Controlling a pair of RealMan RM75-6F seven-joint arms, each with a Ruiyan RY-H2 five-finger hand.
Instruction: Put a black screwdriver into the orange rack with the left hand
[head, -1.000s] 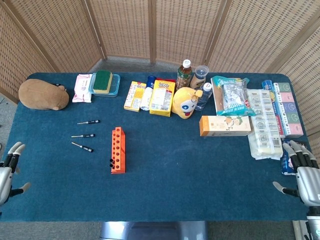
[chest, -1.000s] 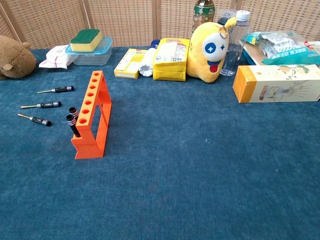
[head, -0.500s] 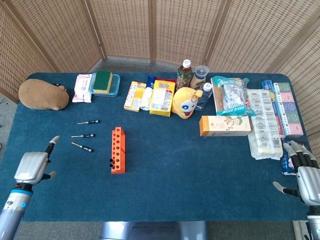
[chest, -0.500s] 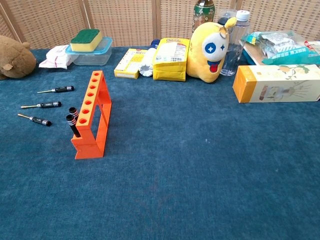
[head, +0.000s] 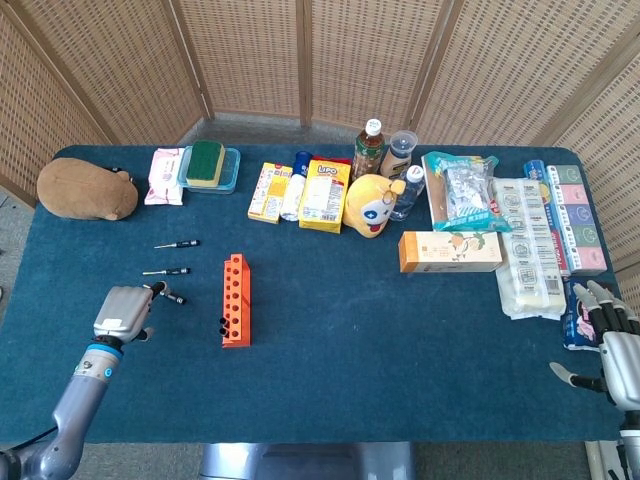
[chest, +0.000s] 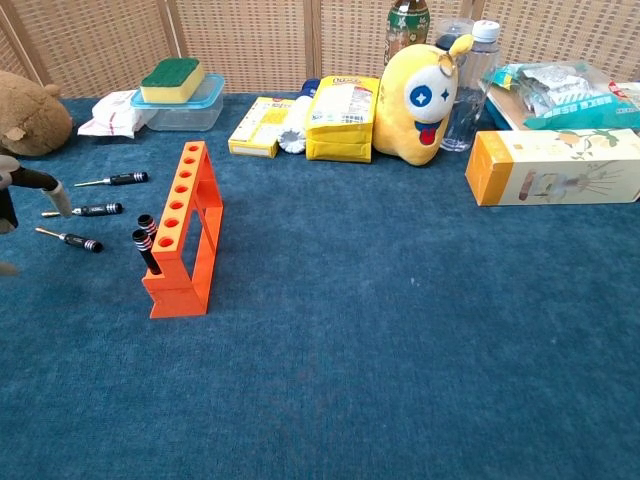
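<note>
The orange rack (head: 235, 300) (chest: 185, 230) stands left of the table's middle, with two black screwdrivers (chest: 145, 236) in its near holes. Three more black-handled screwdrivers lie on the blue cloth to its left: a far one (head: 178, 244) (chest: 116, 180), a middle one (head: 167, 271) (chest: 86, 210) and a near one (head: 171, 296) (chest: 70, 239). My left hand (head: 122, 312) (chest: 14, 194) hovers just left of the near one, fingers stretched towards it and holding nothing. My right hand (head: 612, 350) hovers at the table's right edge with its fingers apart, empty.
A brown plush (head: 86, 189) lies at the far left. Along the back stand a sponge on a box (head: 208, 165), yellow packets (head: 324, 194), a yellow toy (head: 370, 205) and bottles (head: 369, 146). An orange carton (head: 449, 252) and white packs (head: 528, 250) sit right.
My left hand has come down from the table's near left corner and forward to the near screwdriver. The right hand has barely moved.
</note>
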